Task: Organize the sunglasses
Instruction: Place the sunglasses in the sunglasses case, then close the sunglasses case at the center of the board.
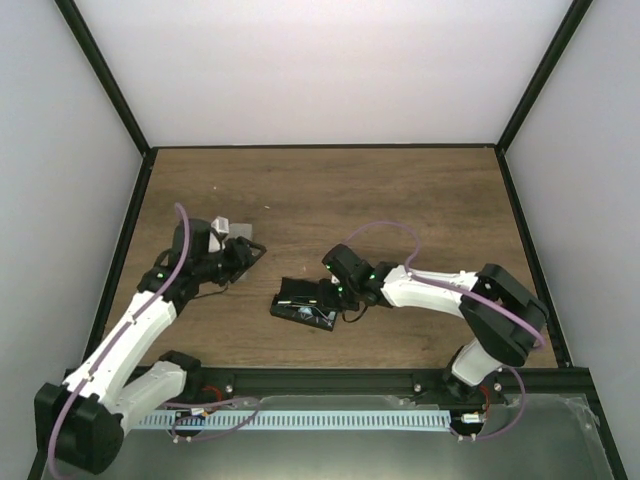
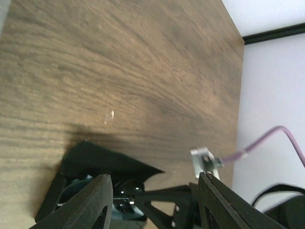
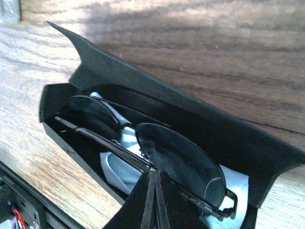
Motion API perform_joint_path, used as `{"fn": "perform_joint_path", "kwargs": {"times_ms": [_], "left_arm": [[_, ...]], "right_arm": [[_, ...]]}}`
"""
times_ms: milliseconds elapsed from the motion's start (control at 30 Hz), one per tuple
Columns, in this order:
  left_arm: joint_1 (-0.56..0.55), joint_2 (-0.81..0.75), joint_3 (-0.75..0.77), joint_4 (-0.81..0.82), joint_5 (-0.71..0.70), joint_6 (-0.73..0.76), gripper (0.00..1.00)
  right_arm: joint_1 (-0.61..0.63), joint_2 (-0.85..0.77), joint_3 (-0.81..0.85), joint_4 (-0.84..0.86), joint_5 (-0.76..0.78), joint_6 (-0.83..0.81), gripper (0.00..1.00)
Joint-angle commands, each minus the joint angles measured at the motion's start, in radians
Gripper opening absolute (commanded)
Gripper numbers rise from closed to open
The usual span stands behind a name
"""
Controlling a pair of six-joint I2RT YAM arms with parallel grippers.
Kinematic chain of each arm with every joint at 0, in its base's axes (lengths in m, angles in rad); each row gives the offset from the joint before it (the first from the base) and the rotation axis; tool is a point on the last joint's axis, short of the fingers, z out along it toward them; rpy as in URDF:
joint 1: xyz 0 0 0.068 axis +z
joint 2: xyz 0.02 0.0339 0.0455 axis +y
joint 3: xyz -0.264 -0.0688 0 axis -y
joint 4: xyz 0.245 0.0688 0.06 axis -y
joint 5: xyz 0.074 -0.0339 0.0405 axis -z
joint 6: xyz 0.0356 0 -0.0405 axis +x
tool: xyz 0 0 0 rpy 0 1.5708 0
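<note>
One pair of sunglasses lies folded in an open black case on a light blue cloth. My right gripper is shut, its tips resting on the frame near the bridge; I cannot tell whether the wire is pinched. From above, that case sits mid-table under the right gripper. My left gripper has its fingers apart, and its camera sees the same open black case. A dark round lens of the same sunglasses shows inside it. That gripper hovers to the left of the case.
A pale grey object lies at the far corner of the right wrist view. A black rail borders the near table edge, and white walls with black posts enclose the wooden table.
</note>
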Motion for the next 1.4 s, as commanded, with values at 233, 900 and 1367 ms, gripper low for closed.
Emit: {"fn": "perform_joint_path", "kwargs": {"times_ms": [233, 900, 1367], "left_arm": [[-0.207, 0.042, -0.079, -0.063, 0.106, -0.181, 0.53], [-0.382, 0.126, -0.136, -0.024, 0.090, -0.117, 0.43], [-0.480, 0.323, -0.143, 0.078, 0.142, -0.016, 0.39]], "right_arm": [[0.002, 0.083, 0.058, -0.064, -0.082, -0.082, 0.01], [-0.083, 0.069, 0.091, -0.114, -0.083, -0.208, 0.01], [-0.080, 0.086, 0.066, -0.110, -0.117, -0.225, 0.01]]}}
